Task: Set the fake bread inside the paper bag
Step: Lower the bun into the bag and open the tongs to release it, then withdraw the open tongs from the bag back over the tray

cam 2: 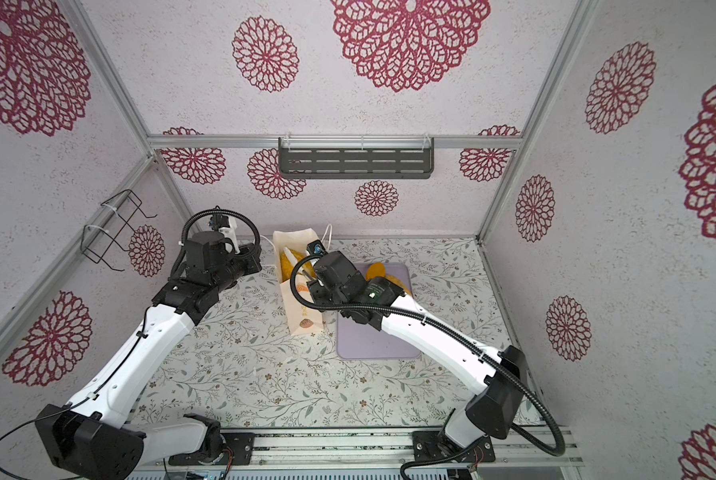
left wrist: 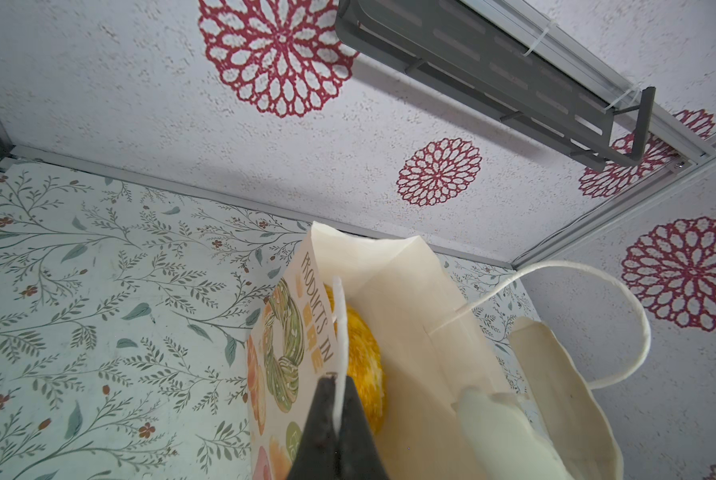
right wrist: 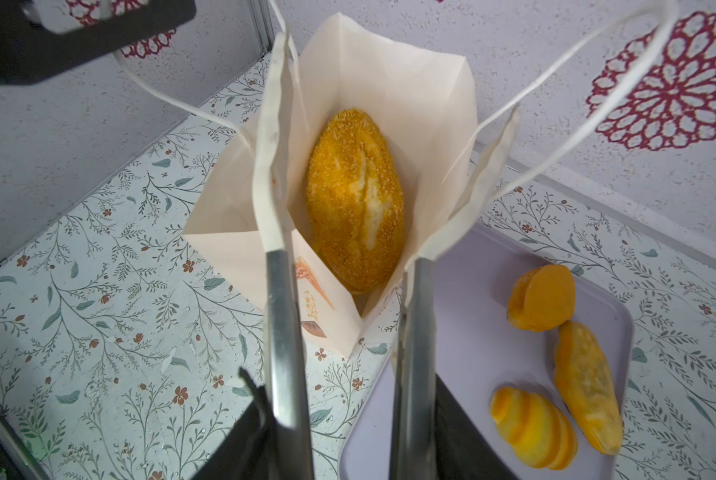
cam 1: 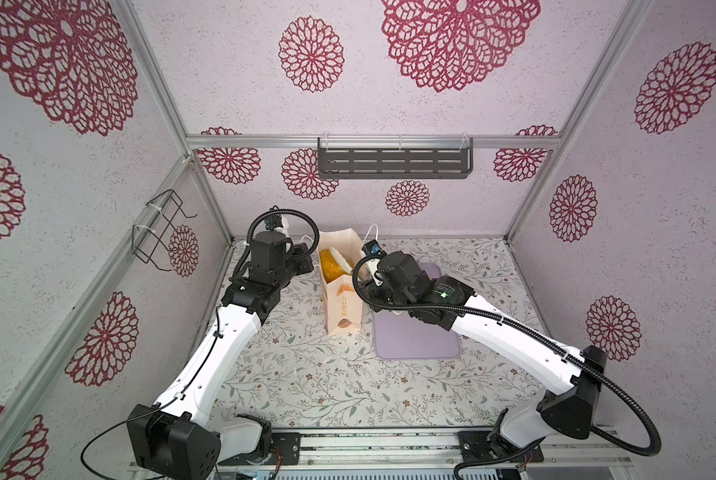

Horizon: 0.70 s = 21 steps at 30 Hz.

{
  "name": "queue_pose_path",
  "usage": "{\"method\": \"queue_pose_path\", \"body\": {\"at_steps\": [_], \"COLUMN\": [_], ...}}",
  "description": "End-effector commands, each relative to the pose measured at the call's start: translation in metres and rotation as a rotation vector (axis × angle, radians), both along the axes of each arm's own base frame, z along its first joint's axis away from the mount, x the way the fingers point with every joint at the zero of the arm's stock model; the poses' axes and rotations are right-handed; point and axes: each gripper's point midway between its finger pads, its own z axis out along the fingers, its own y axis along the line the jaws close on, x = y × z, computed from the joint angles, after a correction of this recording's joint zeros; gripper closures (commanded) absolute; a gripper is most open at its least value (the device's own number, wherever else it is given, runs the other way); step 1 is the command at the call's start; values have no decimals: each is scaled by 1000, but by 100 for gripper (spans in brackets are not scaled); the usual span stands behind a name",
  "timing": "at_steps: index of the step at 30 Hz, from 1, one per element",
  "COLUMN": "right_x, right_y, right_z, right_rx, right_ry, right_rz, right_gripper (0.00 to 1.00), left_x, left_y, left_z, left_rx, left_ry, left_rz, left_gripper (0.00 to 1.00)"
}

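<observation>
One handle (left wrist: 340, 332) pinched (tightly), left end effector (left wrist: 337, 384)

- The right gripper (right wrist: 398, 83) hangs over the paper bag (right wrist: 227, 266), jaws apart, its cream-covered fingers (right wrist: 273, 166) straddling the open mouth.
- A large loaf (right wrist: 354, 199) (grainy crust, pale split along its top) sits inside the bag, with bag wall showing between it and each finger.
- One cord handle (right wrist: 597, 54) arcs up on the bag's right side.
- Just right of the bag lies the lilac tray (right wrist: 472, 291), bearing a round bun (right wrist: 543, 297), a long flat bread (right wrist: 589, 386) and a ribbed roll (right wrist: 531, 432).
- Bag and tray rest on the floral table (right wrist: 98, 311).
</observation>
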Motion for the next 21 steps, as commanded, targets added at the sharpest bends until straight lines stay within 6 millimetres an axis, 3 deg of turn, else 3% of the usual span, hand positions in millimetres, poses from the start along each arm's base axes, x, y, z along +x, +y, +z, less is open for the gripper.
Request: {"method": "queue_pose_path", "body": {"at_steps": [1,9,21], "right_x": [-1,-8,-21], "right_y": [-10,-22,-50], "right_z": [57,80,96], "right_rx": [146,199,240], "right_ry": [-91,-126,-161], "right_rz": [-22,-35,-73], "right_gripper": [49,49,48], "left_x": [-2,-2,-2], "left_y": [-1,-1,1], "left_z": [15,14,16], "left_rx": [5,7,9], "left_ry": [-38,-38,-47], "left_rz": [-8,-6,3], "left_gripper": [100,100,100]}}
